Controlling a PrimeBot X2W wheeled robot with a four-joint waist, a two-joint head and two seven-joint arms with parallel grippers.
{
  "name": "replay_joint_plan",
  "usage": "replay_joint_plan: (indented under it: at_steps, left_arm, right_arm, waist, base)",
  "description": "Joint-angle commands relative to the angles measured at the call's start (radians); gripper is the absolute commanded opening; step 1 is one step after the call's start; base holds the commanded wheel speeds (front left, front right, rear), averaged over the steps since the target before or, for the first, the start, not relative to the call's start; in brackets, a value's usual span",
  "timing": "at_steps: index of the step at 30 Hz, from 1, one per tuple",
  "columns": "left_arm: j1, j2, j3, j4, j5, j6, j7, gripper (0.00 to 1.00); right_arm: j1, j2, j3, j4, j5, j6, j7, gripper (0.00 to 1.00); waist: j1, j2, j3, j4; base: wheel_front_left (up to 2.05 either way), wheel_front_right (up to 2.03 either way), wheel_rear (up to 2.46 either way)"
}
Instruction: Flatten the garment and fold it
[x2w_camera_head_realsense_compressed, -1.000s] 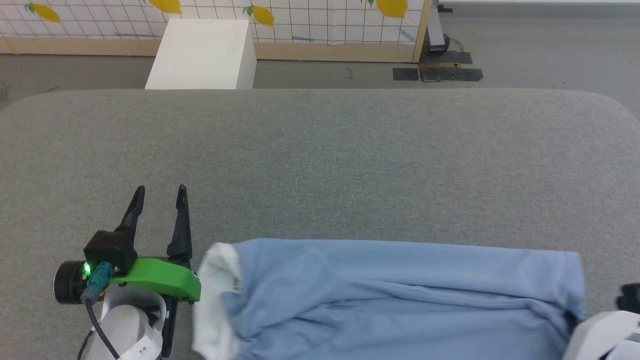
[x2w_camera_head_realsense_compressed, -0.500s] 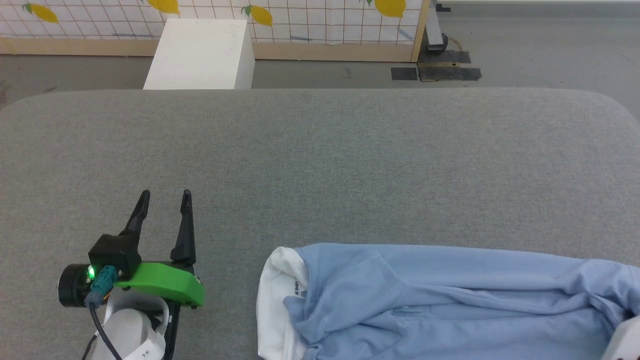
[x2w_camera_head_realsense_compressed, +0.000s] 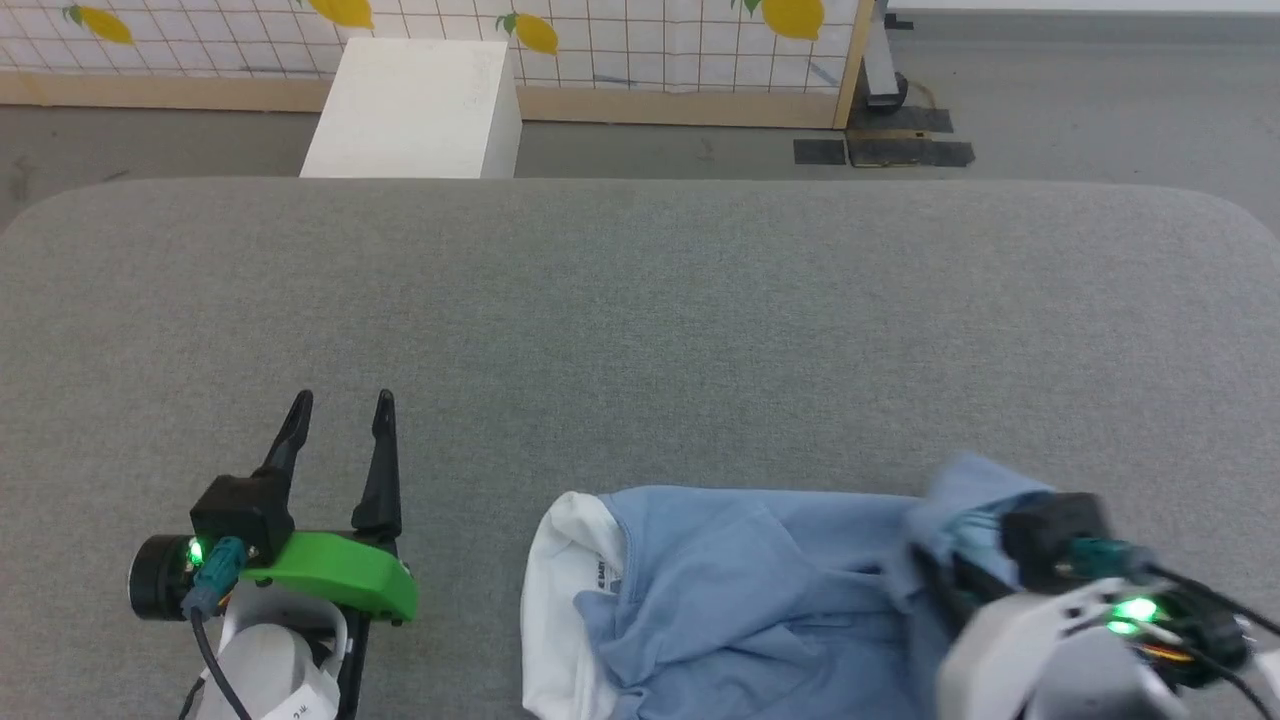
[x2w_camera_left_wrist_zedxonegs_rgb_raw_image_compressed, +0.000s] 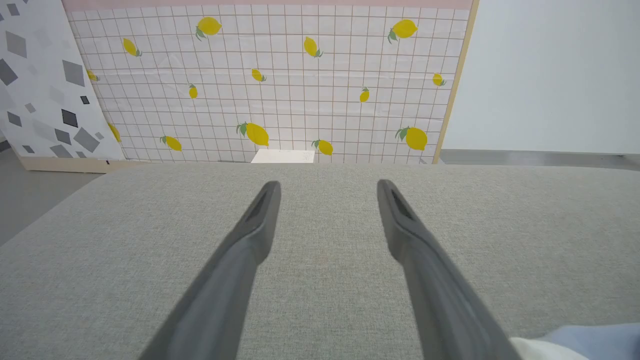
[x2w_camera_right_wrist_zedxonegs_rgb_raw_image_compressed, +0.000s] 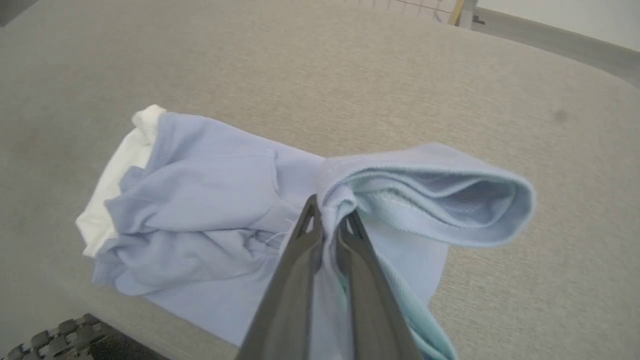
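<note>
Right gripper, clamping the soft light-blue knit polo shirt — left gripper gaping empty — should carry the held end leftward, folding the shirt.

Left end effector: dark fingers, green bracket, black cable

Polo shirt on table, front right, collar end leftward. Left gripper left of shirt, apart. Right gripper at shirt's right end, fold between fingers. Box behind table.
</note>
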Motion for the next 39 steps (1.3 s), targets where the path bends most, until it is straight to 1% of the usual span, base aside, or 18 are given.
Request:
replay_joint_plan:
  at_steps: [1,3,6,10,16,22,23,24,25,27,30,34,36,39]
  left_arm:
    - [-0.001,-0.006,0.001,0.004,0.006,-0.006,-0.004,1.0]
    - [-0.011,-0.01,0.0,0.005,0.008,-0.008,-0.004,1.0]
    - [-0.026,-0.015,-0.007,0.007,0.01,-0.011,-0.004,1.0]
    - [-0.044,-0.019,-0.012,0.006,0.013,-0.016,-0.004,1.0]
    - [-0.065,-0.025,-0.014,0.007,0.015,-0.021,-0.004,1.0]
    - [-0.076,-0.029,-0.008,0.008,0.02,-0.023,-0.004,1.0]
    - [-0.076,-0.03,-0.007,0.008,0.02,-0.024,-0.004,1.0]
    - [-0.076,-0.031,-0.005,0.008,0.021,-0.024,-0.004,1.0]
    - [-0.075,-0.031,-0.004,0.009,0.021,-0.024,-0.004,1.0]
    - [-0.074,-0.034,-0.002,0.011,0.022,-0.025,-0.004,1.0]
    - [-0.071,-0.036,0.001,0.015,0.022,-0.026,-0.004,1.0]
    - [-0.065,-0.037,0.007,0.017,0.025,-0.027,-0.004,1.0]
    - [-0.063,-0.037,0.011,0.015,0.027,-0.027,-0.004,1.0]
    - [-0.056,-0.037,0.017,0.01,0.029,-0.028,-0.004,1.0]
  right_arm:
    - [-0.035,-0.016,0.056,-0.011,0.0,-0.001,0.014,0.0]
    - [-0.08,-0.038,0.149,0.005,0.007,-0.001,0.032,0.0]
    - [-0.164,-0.063,0.274,0.073,0.026,-0.001,0.036,0.0]
    - [-0.272,-0.055,0.402,0.192,0.061,-0.001,0.008,0.0]
    - [-0.396,-0.016,0.531,0.393,0.122,-0.001,-0.067,0.0]
    - [-0.482,0.008,0.594,0.568,0.167,-0.001,-0.12,0.0]
    - [-0.491,0.01,0.598,0.586,0.172,-0.001,-0.126,0.14]
    - [-0.505,0.011,0.61,0.605,0.177,-0.001,-0.132,0.76]
    - [-0.513,0.012,0.616,0.619,0.183,-0.001,-0.135,1.0]
    - [-0.533,0.014,0.624,0.635,0.196,-0.001,-0.153,1.0]
    - [-0.56,0.015,0.636,0.625,0.211,-0.001,-0.198,1.0]
    - [-0.578,0.015,0.619,0.576,0.233,-0.001,-0.317,1.0]
    - [-0.566,0.016,0.582,0.547,0.234,-0.001,-0.378,1.0]
    - [-0.516,0.016,0.476,0.481,0.221,-0.001,-0.492,1.0]
  waist:
    - [0.0,0.0061,0.006,0.003]
    - [0.0,0.0061,0.015,0.011]
    - [0.0,0.0061,0.03,0.026]
    - [0.0,0.0061,0.05,0.045]
    - [0.0,0.0061,0.08,0.075]
    - [0.0,0.0061,0.101,0.089]
    - [0.0,0.0061,0.102,0.089]
    - [0.0,0.0061,0.105,0.089]
    - [0.0,0.0061,0.106,0.089]
    - [0.0,0.0061,0.106,0.086]
    - [0.0,0.0061,0.102,0.079]
    - [0.0,0.0061,0.088,0.067]
    - [0.0,0.0061,0.079,0.061]
    - [0.0,0.0061,0.063,0.05]
  base:
    - [0.0,0.0,0.0]
    - [0.0,0.0,0.0]
    - [0.0,0.0,0.0]
    - [0.0,0.0,0.0]
    - [0.0,0.0,0.0]
    - [0.0,0.0,0.0]
    - [0.0,0.0,0.0]
    - [0.0,0.0,0.0]
    - [0.0,0.0,0.0]
    - [0.0,0.0,0.0]
    - [0.0,0.0,0.0]
    - [0.0,0.0,0.0]
    - [0.0,0.0,0.0]
    - [0.0,0.0,0.0]
